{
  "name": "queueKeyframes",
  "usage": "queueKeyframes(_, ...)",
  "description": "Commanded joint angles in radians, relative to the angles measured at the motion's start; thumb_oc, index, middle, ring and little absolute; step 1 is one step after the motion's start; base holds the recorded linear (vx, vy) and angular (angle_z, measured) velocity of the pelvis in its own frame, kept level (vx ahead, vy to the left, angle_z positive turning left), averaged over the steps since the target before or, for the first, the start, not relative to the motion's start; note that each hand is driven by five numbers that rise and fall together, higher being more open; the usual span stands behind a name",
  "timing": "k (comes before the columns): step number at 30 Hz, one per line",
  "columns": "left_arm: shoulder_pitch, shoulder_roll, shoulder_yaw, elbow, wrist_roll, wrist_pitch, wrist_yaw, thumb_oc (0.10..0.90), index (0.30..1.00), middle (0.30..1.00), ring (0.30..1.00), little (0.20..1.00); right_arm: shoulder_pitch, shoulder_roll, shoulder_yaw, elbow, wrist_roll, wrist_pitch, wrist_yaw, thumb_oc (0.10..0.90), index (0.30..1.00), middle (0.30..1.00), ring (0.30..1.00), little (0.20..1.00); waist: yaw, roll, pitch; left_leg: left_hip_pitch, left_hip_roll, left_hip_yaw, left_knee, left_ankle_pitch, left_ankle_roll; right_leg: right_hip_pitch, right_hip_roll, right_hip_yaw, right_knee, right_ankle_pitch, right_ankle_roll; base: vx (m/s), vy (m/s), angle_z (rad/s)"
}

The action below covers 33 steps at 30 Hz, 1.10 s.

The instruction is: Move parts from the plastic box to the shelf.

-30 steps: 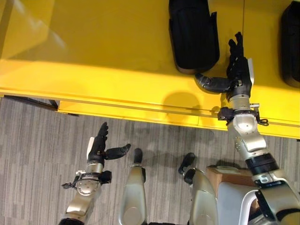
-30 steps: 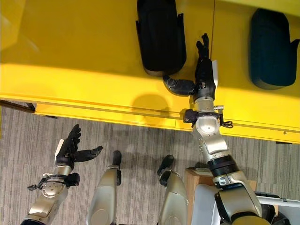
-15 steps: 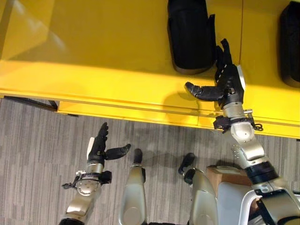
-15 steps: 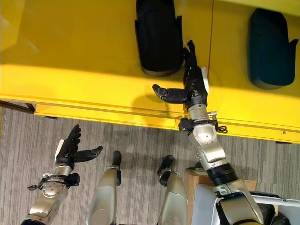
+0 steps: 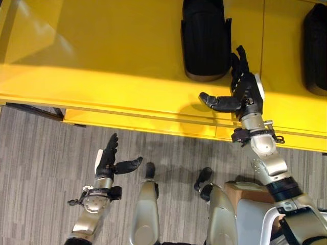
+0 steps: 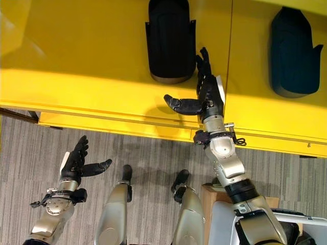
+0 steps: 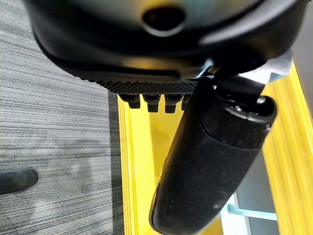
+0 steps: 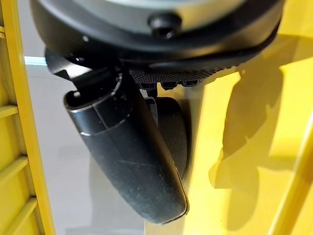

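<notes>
Right robot hand (image 6: 208,94) is hovering over the yellow shelf (image 6: 92,61) close to its front edge, fingers straight and spread, thumb sticking out sideways toward the robot's left, holding nothing. Its fingertips are reaching up just beside the near right corner of a black, rounded, moulded plastic part (image 6: 171,38) that is lying flat on the shelf; whether they are touching it cannot be told. The right wrist view is showing the thumb in front of that dark part, with the yellow surface alongside.

A second dark moulded part (image 6: 291,51) of the same shape is lying on the shelf toward its right end, well apart from the first and beyond a seam in the yellow surface.

Left robot hand (image 5: 108,162) is hanging low over the grey striped carpet floor (image 5: 41,168), in front of the shelf's front edge, fingers extended and thumb spread wide, empty.
</notes>
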Motion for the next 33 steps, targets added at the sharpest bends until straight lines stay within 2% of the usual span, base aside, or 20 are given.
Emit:
queueKeyframes(1,0.029,0.060,0.025,-0.099,-0.008,-0.074,0.003,0.900,1.000,1.000,1.000,1.000,0.033,0.054,0.135,-0.090,0.010,0.006,0.091,0.900,1.000,1.000,1.000,1.000,0.026,-0.036,-0.026,0.033,0.006,-0.039,-0.018,-0.008,0.006,0.083,-0.072,0.036,0.001,0.024,0.124,0.00,0.000,0.00)
queueKeyframes(33,0.030,0.051,0.033,-0.096,-0.012,-0.079,0.021,0.900,1.000,1.000,1.000,1.000,0.039,0.075,0.172,-0.108,0.029,0.007,0.114,0.900,1.000,1.000,1.000,1.000,0.030,-0.045,-0.023,0.032,0.006,-0.040,-0.017,-0.007,0.008,0.083,-0.072,0.039,-0.001,0.028,0.124,0.00,0.000,0.00)
